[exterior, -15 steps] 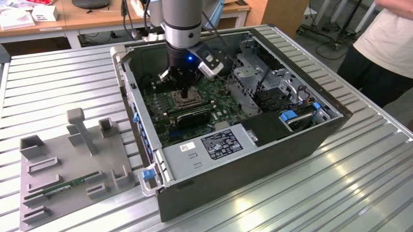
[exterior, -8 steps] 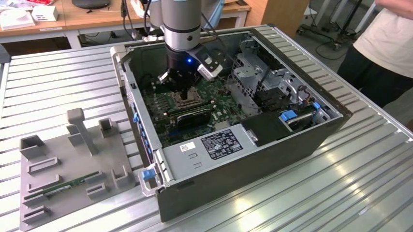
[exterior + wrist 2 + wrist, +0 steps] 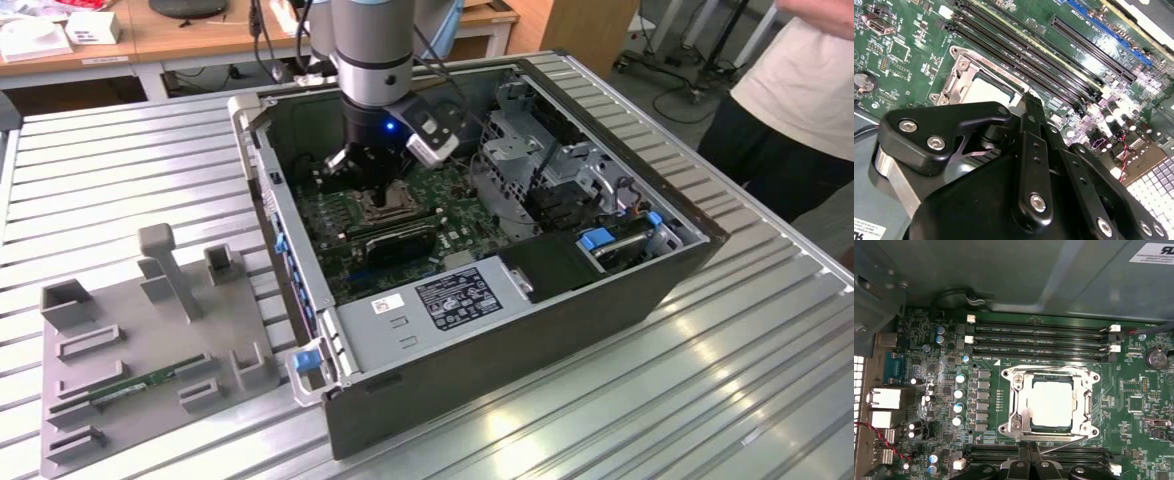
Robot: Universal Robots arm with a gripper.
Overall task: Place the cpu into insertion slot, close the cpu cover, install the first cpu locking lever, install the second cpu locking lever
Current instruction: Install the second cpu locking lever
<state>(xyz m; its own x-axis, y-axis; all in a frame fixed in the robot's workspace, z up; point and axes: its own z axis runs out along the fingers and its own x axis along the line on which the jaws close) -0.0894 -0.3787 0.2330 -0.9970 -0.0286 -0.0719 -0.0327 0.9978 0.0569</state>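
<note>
The cpu (image 3: 1052, 401) lies flat in the insertion slot (image 3: 390, 205) on the green board, its pale metal top showing. The cpu cover (image 3: 1022, 410) lies down around it, framing the chip through its window. A thin wire locking lever (image 3: 1064, 440) runs along the socket edge nearest my gripper. My gripper (image 3: 1030, 449) hangs just over that edge, black fingers pressed together and shut with nothing between them. In the second wrist view the gripper (image 3: 1029, 100) tip points at the socket's corner beside the cpu (image 3: 985, 91). In the exterior view the gripper (image 3: 387, 185) is down inside the open case.
Long black memory slots (image 3: 1039, 335) flank the socket on two sides. Case walls, a drive cage (image 3: 534, 150) and the power supply (image 3: 441, 300) hem in the board. A grey fixture (image 3: 147, 330) holding a green memory stick (image 3: 140, 385) sits at the exterior view's left. A person (image 3: 801, 90) stands at its right.
</note>
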